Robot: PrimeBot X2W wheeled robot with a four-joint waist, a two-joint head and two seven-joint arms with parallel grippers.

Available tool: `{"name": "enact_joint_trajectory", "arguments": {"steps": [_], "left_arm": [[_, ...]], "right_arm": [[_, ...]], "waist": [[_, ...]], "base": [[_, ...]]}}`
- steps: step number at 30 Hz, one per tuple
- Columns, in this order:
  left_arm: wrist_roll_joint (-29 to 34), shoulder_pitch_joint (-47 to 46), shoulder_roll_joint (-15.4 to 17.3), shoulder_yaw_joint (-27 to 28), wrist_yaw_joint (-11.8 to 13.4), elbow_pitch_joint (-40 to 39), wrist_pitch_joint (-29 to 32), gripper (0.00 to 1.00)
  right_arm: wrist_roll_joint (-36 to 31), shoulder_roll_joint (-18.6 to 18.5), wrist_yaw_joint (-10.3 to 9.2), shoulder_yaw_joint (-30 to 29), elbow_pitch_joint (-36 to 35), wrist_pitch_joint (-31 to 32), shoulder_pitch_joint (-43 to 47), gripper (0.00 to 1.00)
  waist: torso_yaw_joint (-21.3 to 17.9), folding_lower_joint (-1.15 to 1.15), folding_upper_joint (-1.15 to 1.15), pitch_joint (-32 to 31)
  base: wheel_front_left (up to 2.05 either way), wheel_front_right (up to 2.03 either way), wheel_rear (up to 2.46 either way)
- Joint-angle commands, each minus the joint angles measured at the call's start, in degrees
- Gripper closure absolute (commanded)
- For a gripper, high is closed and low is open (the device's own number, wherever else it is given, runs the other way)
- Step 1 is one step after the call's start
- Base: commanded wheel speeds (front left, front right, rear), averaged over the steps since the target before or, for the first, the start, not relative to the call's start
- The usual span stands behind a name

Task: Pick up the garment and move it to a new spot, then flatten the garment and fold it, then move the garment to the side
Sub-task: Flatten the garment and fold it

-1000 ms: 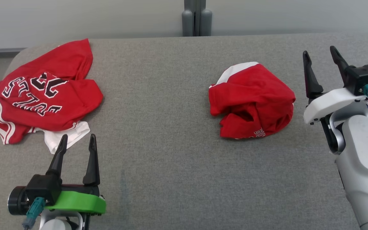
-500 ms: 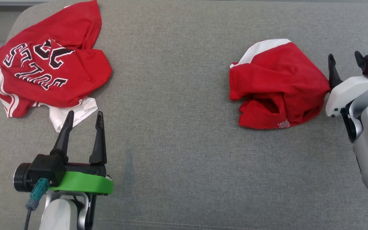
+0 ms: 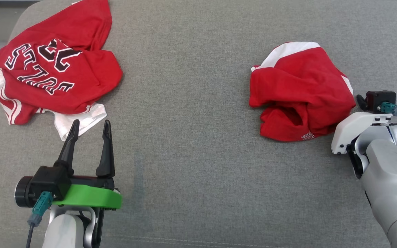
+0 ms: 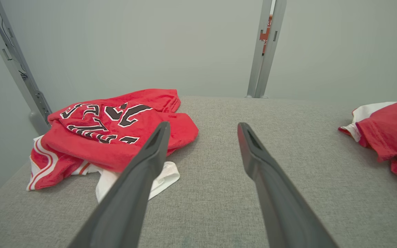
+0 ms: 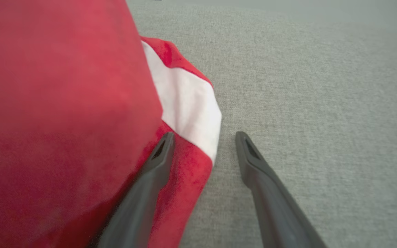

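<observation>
A crumpled red garment with white trim lies at the right of the grey padded table. My right gripper is at its right edge with the fingers apart. The left finger lies over the red and white hem, and the right finger is over bare table. Nothing is pinched. In the head view the white right wrist housing sits just right of the garment and covers most of the fingers. My left gripper stands open and empty at the lower left, far from the garment.
A second heap, a red jersey with black-and-white lettering over white cloth, lies at the table's far left, just beyond my left fingertips. Bare grey table stretches between the two heaps. Metal posts stand behind the table.
The head camera has tilted down. My right gripper has dropped and tipped down to the garment's right edge, its fingers now straddling the hem. The left arm has not moved.
</observation>
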Motion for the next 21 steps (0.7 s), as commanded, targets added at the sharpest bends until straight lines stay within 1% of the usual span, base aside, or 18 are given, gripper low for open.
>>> {"name": "enact_joint_trajectory", "arguments": {"steps": [1,5,9,15,21], "left_arm": [[0.16,-0.66,-0.05,0.02,-0.23,0.12,-0.01,0.0],[0.25,-0.74,-0.06,-0.11,-0.24,0.51,-0.01,0.0],[0.14,0.24,-0.05,0.17,-0.25,0.85,-0.01,0.0],[0.64,2.5,-0.05,1.06,-0.25,1.27,-0.01,0.0],[1.05,4.57,-0.05,1.4,-0.26,1.38,-0.01,0.0]], "right_arm": [[0.5,0.46,0.0,0.69,0.96,0.07,0.52,1.0],[1.91,0.47,-0.05,2.05,0.4,-0.4,-0.4,1.0],[2.97,0.59,-0.04,3.5,-3.57,-0.97,-0.88,1.0],[4.02,2.23,-0.04,6.12,-16.46,-0.9,3.37,1.0],[5.21,3.54,-0.04,12.36,-28.46,-0.89,9.26,1.0]], "waist": [[-0.28,0.0,0.0,-0.17],[-0.57,0.0,0.0,-0.75],[-0.71,0.0,0.0,-2.23],[-1.31,0.0,0.0,-5.94],[-1.79,0.0,0.0,-9.6]], "base": [[0.0,0.0,0.0],[0.0,0.0,0.0],[0.0,0.0,0.0],[0.0,0.0,0.0],[0.0,0.0,0.0]]}}
